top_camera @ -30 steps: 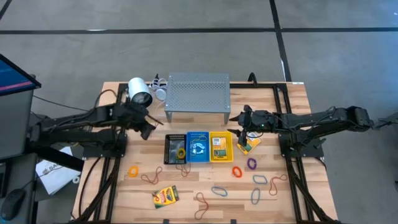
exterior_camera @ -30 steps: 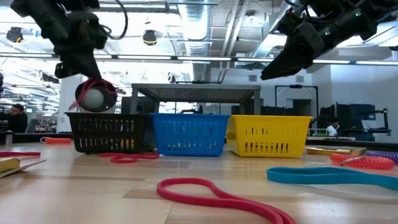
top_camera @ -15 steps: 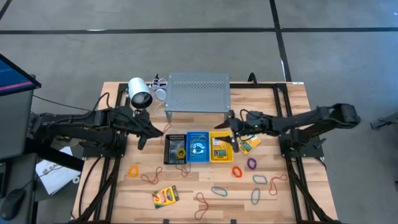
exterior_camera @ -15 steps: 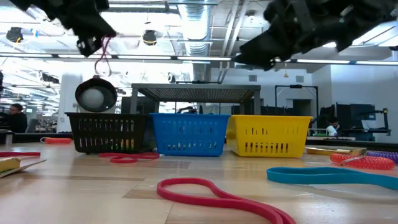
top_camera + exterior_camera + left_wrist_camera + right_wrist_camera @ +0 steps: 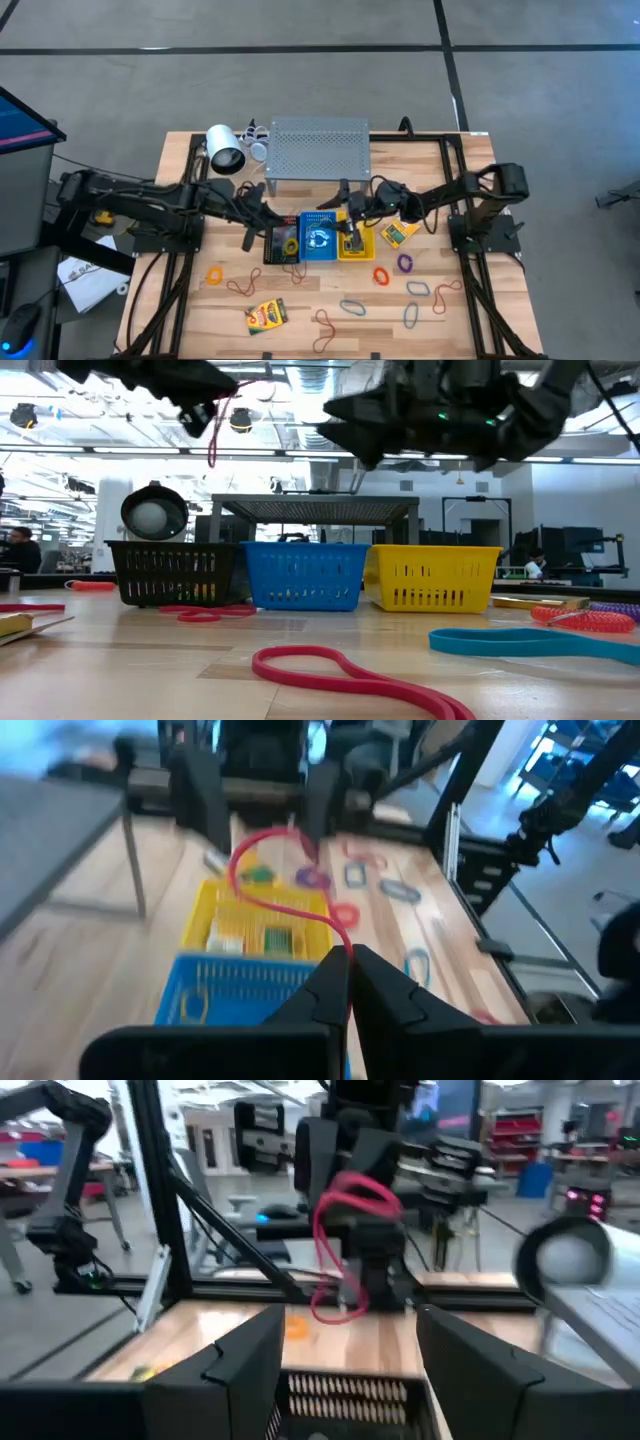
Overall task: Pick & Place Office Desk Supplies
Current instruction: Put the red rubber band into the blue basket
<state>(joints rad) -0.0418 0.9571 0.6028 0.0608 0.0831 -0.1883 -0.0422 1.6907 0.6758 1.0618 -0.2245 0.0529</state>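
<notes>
The left gripper (image 5: 348, 982) was pinched shut on a red band (image 5: 283, 885), its loop hanging free of the fingertips above the bins. In the high view this gripper (image 5: 262, 212) sat at about 10 o'clock from the black bin (image 5: 282, 240); in the low view the band (image 5: 222, 422) dangled from it well above the table.

The right gripper (image 5: 345, 1350) stood part open and held nothing, its fingers (image 5: 240, 1355) spread to either side of the view toward the other arm. From above it (image 5: 347, 215) hovered over the seam between the blue bin (image 5: 319, 237) and the yellow bin (image 5: 355, 235).

The three bins stood touching in a row at the table's middle, black, blue, yellow. At 12 o'clock from them stood the grey shelf (image 5: 319, 148), with a white cylinder (image 5: 224, 148) at 10 o'clock. A crayon box (image 5: 400, 233) lay just at 3 o'clock of the yellow bin, another (image 5: 266, 316) at 7 o'clock near the table's edge. Loose bands lay scattered at 6 o'clock: orange (image 5: 381, 275), purple (image 5: 405, 263) and others.
</notes>
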